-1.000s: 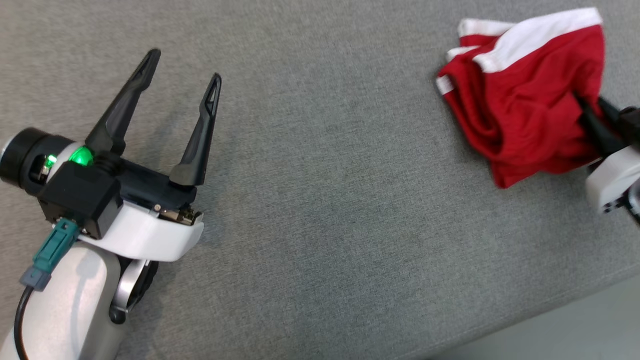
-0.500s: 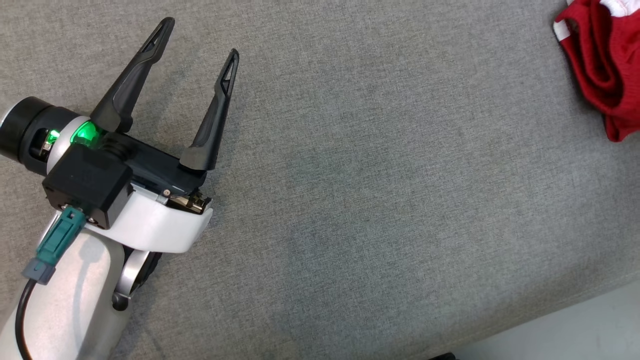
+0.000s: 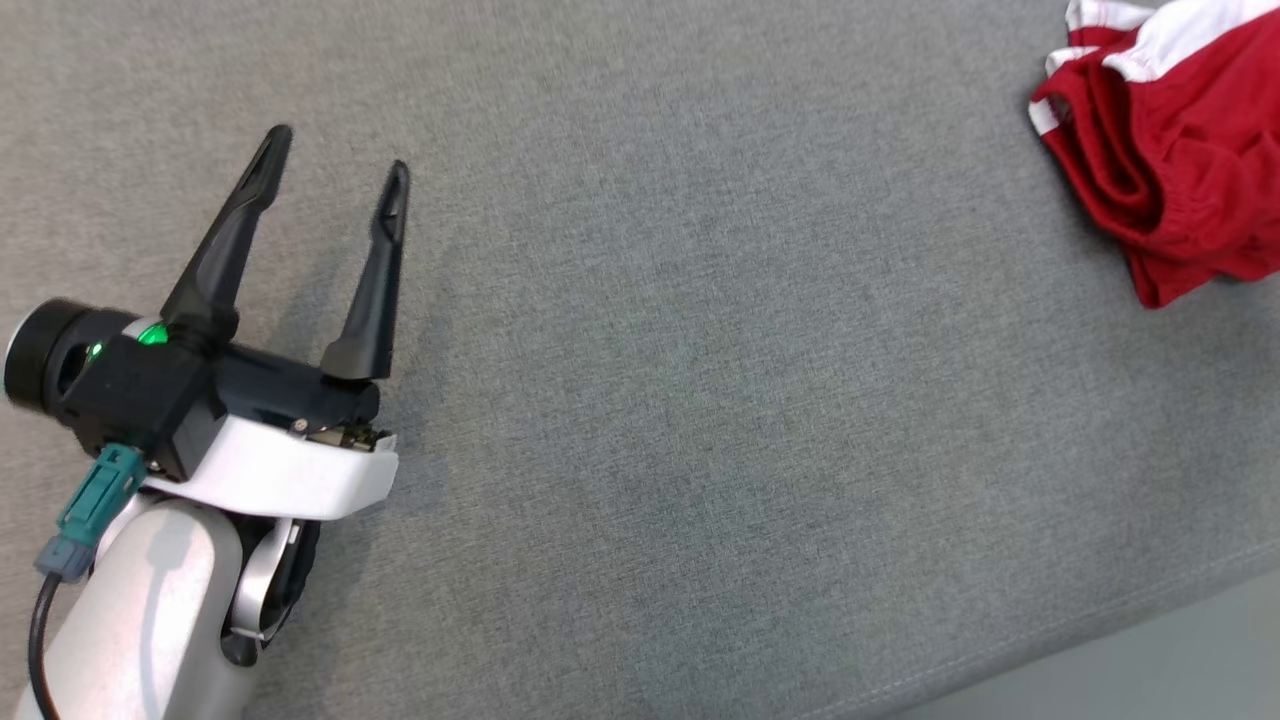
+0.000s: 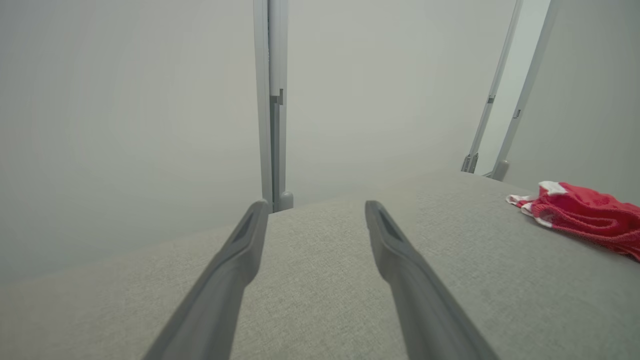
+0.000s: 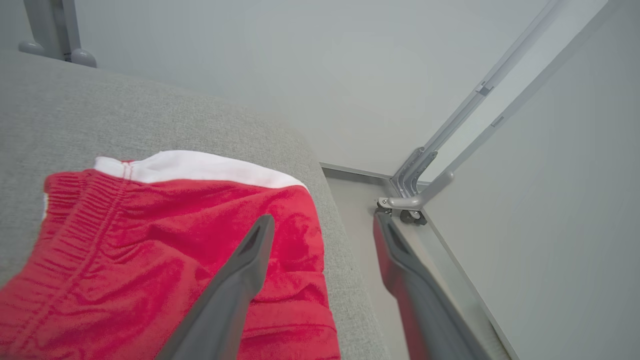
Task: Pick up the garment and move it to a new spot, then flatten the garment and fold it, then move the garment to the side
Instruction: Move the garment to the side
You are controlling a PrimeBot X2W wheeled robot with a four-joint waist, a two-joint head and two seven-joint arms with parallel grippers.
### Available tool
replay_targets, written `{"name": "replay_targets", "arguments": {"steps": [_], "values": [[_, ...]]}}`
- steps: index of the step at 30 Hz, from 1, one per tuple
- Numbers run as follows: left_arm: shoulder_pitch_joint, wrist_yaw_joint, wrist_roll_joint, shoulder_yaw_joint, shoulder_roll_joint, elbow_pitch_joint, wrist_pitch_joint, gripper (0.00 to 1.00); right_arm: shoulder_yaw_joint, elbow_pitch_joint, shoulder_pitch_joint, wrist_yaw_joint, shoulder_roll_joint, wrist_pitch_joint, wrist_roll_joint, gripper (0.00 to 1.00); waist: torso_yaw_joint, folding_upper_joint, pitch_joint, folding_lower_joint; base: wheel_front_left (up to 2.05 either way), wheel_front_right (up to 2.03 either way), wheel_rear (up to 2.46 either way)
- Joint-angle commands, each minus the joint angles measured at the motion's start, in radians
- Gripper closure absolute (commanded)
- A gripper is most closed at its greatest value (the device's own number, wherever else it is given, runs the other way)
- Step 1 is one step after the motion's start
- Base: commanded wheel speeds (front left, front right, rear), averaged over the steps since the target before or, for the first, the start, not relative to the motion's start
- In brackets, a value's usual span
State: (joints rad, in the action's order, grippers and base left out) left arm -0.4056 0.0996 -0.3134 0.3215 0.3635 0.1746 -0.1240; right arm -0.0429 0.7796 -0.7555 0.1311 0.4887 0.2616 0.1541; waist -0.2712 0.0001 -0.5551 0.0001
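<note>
Garment (image 3: 1170, 170), red with white trim, lies bunched at right end of grey fabric desk (image 3: 700, 400), close to edge. Right hand (image 5: 324, 220) poised over it, fingers spread wide, gripping nothing. Left hand (image 3: 338, 152) well apart over desk's left side, likewise wide, empty.

Red garment (image 3: 1175, 190), white bands, over mottled grey woven surface (image 3: 700, 400). Black fingers (image 3: 225, 250) on left gripper (image 3: 338, 152), white wrist shell (image 3: 280, 470), small green light (image 3: 152, 333), teal plug (image 3: 95, 500), black cable (image 3: 38, 640).
</note>
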Motion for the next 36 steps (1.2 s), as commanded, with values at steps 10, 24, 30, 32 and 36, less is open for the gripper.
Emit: {"name": "replay_targets", "arguments": {"steps": [10,24,30,32,36], "values": [[0.142,0.061,-0.064,-0.067,-0.013,-0.054,-0.064,0.00,0.203,-0.387,0.300,0.000,-0.278,-0.014,-0.007,0.00,0.099,-0.0001,0.185,-0.0001,0.00,0.00,0.00],[0.272,0.103,-0.099,-0.107,-0.035,-0.110,-0.110,0.00,0.102,-0.756,0.527,0.000,-0.426,-0.154,-0.030,0.00,0.213,-0.0001,0.318,-0.0001,0.00,0.00,0.00],[0.328,0.110,-0.106,-0.100,-0.034,-0.128,-0.104,0.00,0.080,-0.795,0.601,0.000,-0.434,-0.196,-0.033,0.00,0.231,-0.0001,0.378,-0.0001,0.00,0.00,0.00],[0.344,0.112,-0.111,-0.099,-0.033,-0.129,-0.099,0.00,0.074,-0.801,0.620,0.000,-0.435,-0.203,-0.033,0.00,0.233,-0.0001,0.399,-0.0001,0.00,0.00,0.00],[0.378,0.117,-0.119,-0.095,-0.033,-0.132,-0.089,0.00,0.074,-0.808,0.667,0.000,-0.436,-0.217,-0.036,0.00,0.240,-0.0001,0.436,-0.0001,0.00,0.00,0.00]]}}
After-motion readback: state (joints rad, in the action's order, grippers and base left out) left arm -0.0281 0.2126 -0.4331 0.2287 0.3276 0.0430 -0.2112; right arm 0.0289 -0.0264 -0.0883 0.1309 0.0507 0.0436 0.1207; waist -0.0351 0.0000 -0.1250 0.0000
